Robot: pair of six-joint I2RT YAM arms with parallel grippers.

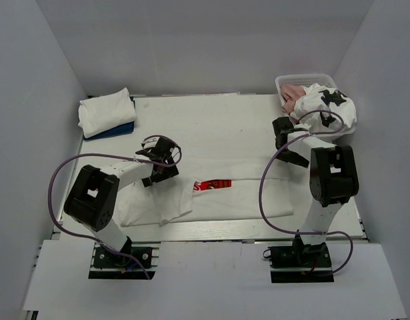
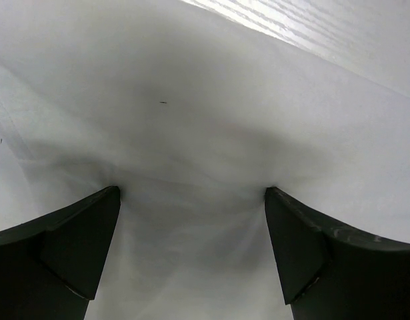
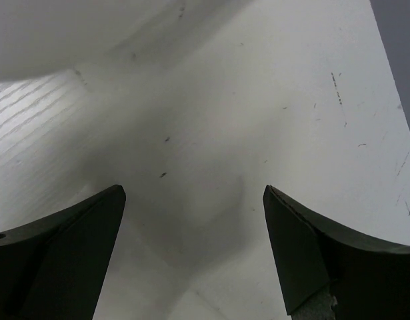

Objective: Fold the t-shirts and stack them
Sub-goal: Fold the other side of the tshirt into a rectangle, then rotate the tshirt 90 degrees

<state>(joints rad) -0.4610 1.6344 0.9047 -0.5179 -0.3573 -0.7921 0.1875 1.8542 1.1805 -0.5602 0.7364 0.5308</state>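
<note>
Hovering with jaws spread wide and nothing between them, the left gripper (image 2: 191, 193) has plain white cloth filling its wrist view below the dark fingers (image 2: 71, 247). Can't tell if they touch it. Top view puts it over the left part of the white tee with red print (image 1: 238, 197), which lies flat along the near side of the table (image 1: 218, 123), left end bunched and folded over. The left arm covers part of that end.

The right gripper (image 3: 193, 190) is also wide apart and empty, near the tee's right end. Its wrist view shows a scuffed white surface with a soft fold, and cloth or bare table is hard to call. The right arm crosses the tee's right edge.

Purple cables (image 1: 55, 183) loop off both arms. Far right corner has a white basket (image 1: 291, 80) holding a dusty-pink tee (image 1: 295, 93), mostly hidden. A white tee with black patches (image 1: 328, 107) is heaped over its rim. Far left corner has a folded white tee (image 1: 106, 112) on a blue tee (image 1: 121, 129), with only the blue edge showing.
</note>
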